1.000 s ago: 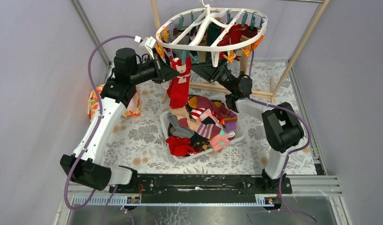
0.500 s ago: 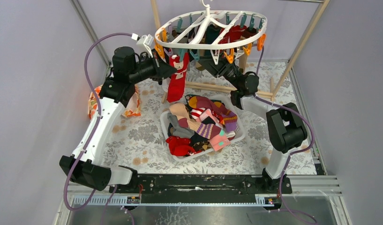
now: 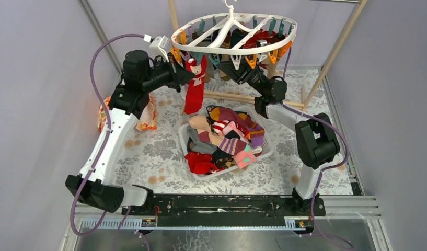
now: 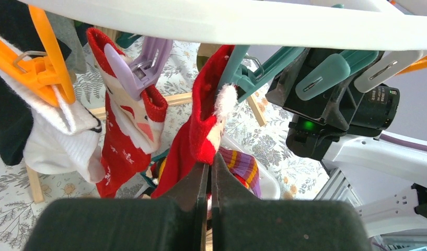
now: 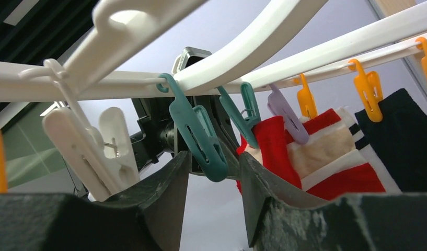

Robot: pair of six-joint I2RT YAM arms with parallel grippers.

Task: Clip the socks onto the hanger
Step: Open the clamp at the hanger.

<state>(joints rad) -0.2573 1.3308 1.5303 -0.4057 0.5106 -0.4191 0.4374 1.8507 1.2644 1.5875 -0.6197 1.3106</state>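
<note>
no words, names or numbers clear enough to read in any view. only a bit of tiny white print on the black round part (image 4: 382, 99) of the right arm, seen from the left wrist, too small and blurry to make out. looked over the hanger (image 3: 234, 51) and the socks (image 3: 224, 138) too: no letters to read there.

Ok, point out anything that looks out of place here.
An orange floral cloth lies crumpled on the table beside the left arm. The socks heap above their white basket, some draped over its rim. Nothing looks damaged.
</note>
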